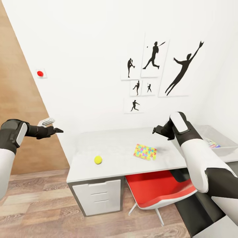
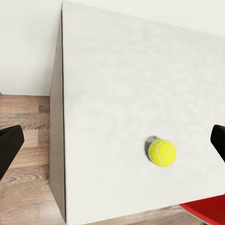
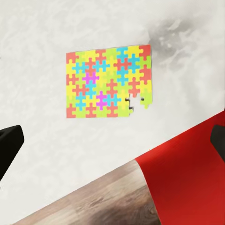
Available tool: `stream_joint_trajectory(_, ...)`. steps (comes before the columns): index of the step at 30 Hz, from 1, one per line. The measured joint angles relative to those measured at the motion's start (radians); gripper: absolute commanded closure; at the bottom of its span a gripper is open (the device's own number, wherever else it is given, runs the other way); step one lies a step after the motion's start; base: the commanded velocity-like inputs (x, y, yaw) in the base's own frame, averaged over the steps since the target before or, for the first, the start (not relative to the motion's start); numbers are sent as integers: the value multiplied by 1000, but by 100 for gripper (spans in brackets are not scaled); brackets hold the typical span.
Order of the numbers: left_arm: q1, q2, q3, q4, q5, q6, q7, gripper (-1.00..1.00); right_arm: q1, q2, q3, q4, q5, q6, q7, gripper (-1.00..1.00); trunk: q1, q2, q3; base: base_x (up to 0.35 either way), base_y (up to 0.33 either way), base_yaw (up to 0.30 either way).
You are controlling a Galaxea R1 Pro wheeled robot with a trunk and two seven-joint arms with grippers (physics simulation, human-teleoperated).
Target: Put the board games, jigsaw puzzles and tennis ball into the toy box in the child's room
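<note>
Head view puts the ball (image 1: 98,160) lower left on the bench (image 1: 115,145), the puzzle (image 1: 145,152) mid-frame, the toy box (image 1: 228,145) at right. My left jaws (image 1: 56,130) and right jaws (image 1: 159,129) hover wide, empty. I judge the ball light and prone to roll, so pinch across its middle; the puzzle is thin and flimsy, so lift it by an edge. Open room all around.

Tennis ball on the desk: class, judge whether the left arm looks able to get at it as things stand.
Probably yes. The tennis ball sits alone on the table, with bare top all round it. The left end effector hangs open above and to the side, and nothing lies between them.
</note>
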Motion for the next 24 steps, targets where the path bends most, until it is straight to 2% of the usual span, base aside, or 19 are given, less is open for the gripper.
stream_joint_trajectory(9,0,6,-24,0,0,0,0,-100,0,1,0,0,0,0,1,-100,0,0,-15,77,44,0)
stream_joint_trajectory(17,0,13,-28,0,0,0,0,-100,1,0,-1,1,0,0,2,-100,0,0,-28,15,2,0)
stream_joint_trajectory(24,0,13,-28,0,0,0,0,-100,2,-1,-1,3,0,0,2,-100,0,0,-40,124,56,0)
